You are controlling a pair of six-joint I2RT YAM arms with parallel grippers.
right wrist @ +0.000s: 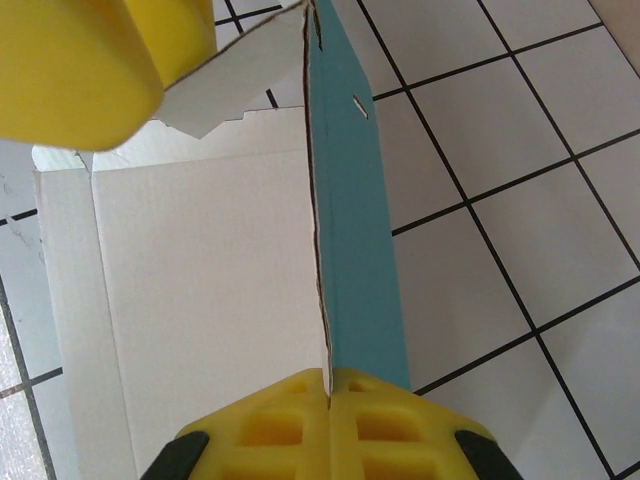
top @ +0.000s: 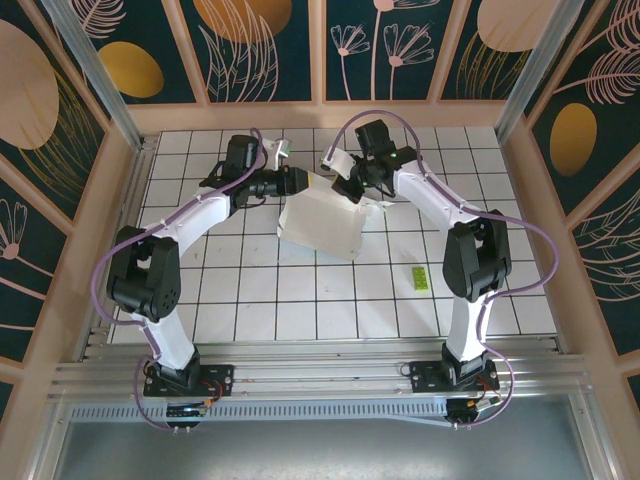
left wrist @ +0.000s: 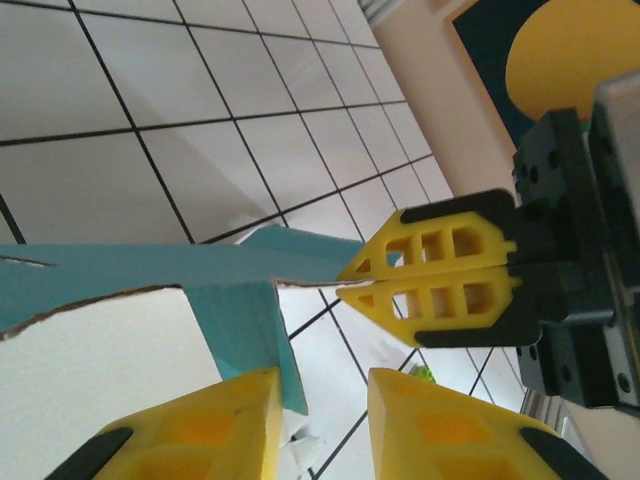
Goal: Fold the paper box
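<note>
Your paper box, a creased card sheet white on one face and teal-blue on the other, lies on the white tiled floor towards the far side, between the two arms. Bare tiles stretch across the near side of it, where you have room to move. A small yellow-green slip lies there, well apart from the box and near the right arm. The pale wooden rim at the far end is near both wrists, so room is tighter there.

Your right gripper is pressed together on the raw edge of a teal wall that stands upright, with the white base panel flat beside it. Your left gripper is spread and grips nothing. A teal flap hangs just beside one of its fingers, and the right gripper's tips pinch the same card edge just above.
</note>
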